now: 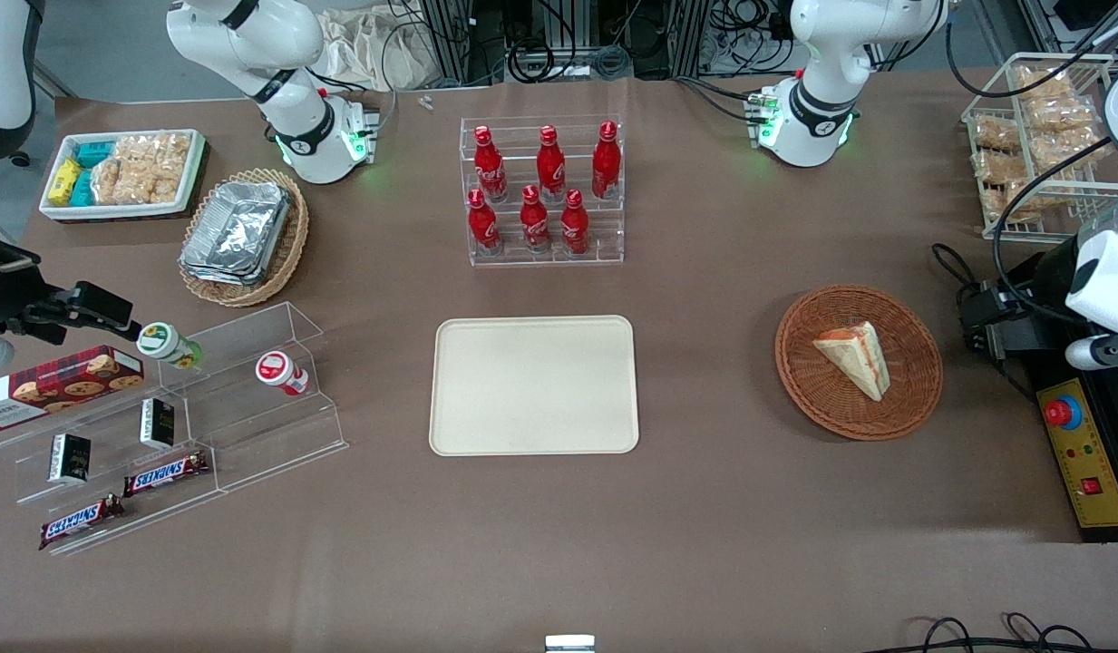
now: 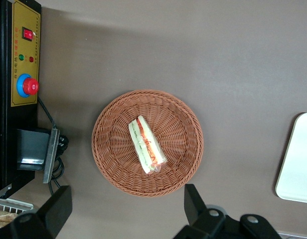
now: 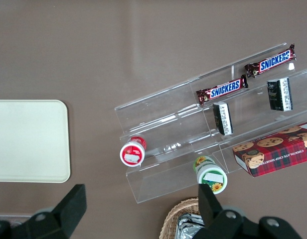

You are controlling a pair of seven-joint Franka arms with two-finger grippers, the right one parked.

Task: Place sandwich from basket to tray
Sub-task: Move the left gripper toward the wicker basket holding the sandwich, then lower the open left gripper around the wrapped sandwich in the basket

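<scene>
The sandwich [image 1: 854,359] is a tan wedge lying in the round reddish-brown wicker basket [image 1: 917,399], toward the working arm's end of the table. The left wrist view shows the sandwich [image 2: 146,145] with its red, orange and green filling edge up, in the middle of the basket [image 2: 113,169]. The cream tray [image 1: 533,384] lies flat and bare at the table's middle; its edge also shows in the left wrist view [image 2: 297,162]. My left gripper [image 1: 983,317] hangs above the table beside the basket, not over it. In the wrist view the gripper [image 2: 124,211] is open and empty.
A black control box [image 1: 1089,453] with a red stop button lies beside the basket at the table's end. A wire rack of bagged snacks [image 1: 1035,145] stands farther back. A clear stand of red bottles [image 1: 542,190] stands farther from the camera than the tray.
</scene>
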